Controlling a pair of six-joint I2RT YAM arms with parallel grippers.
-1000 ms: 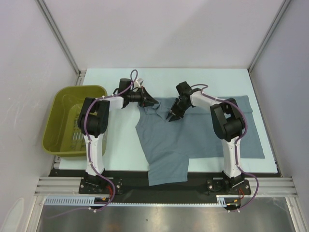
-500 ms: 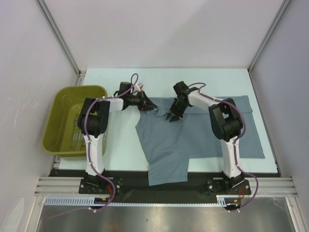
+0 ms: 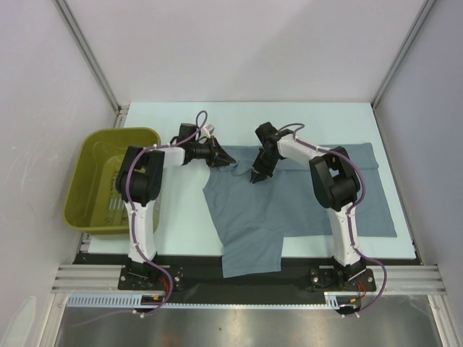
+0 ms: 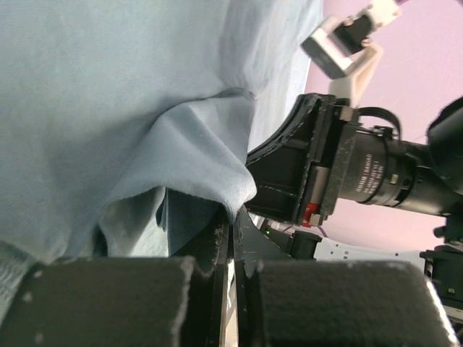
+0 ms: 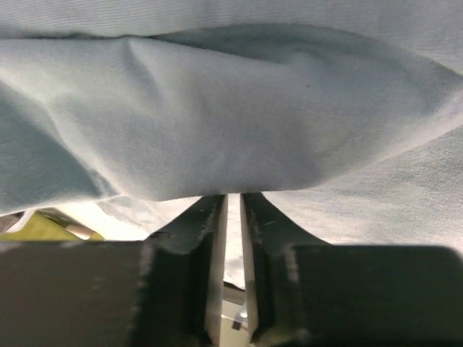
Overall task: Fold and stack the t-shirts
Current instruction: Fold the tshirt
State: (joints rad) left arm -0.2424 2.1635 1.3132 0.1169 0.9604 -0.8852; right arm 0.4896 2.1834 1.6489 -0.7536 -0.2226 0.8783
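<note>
One slate blue-grey t-shirt (image 3: 304, 202) lies spread on the pale table, a sleeve hanging toward the near edge. My left gripper (image 3: 230, 160) is at the shirt's far left corner, and in the left wrist view it (image 4: 233, 213) is shut on a folded edge of the t-shirt (image 4: 108, 94). My right gripper (image 3: 255, 178) sits just to the right of it, pointing down onto the cloth. In the right wrist view its jaws (image 5: 233, 196) stand nearly together, with a raised fold of the t-shirt (image 5: 231, 123) pinched at their tips.
An olive basket (image 3: 79, 189) stands at the table's left edge, beside the left arm. Both grippers are close together at the shirt's far edge; the right arm's wrist (image 4: 362, 173) fills the right of the left wrist view. White enclosure walls stand on both sides.
The right gripper has turned a little in place, and its jaws have narrowed onto the cloth. The left gripper has edged toward the near side, still holding the shirt's edge.
</note>
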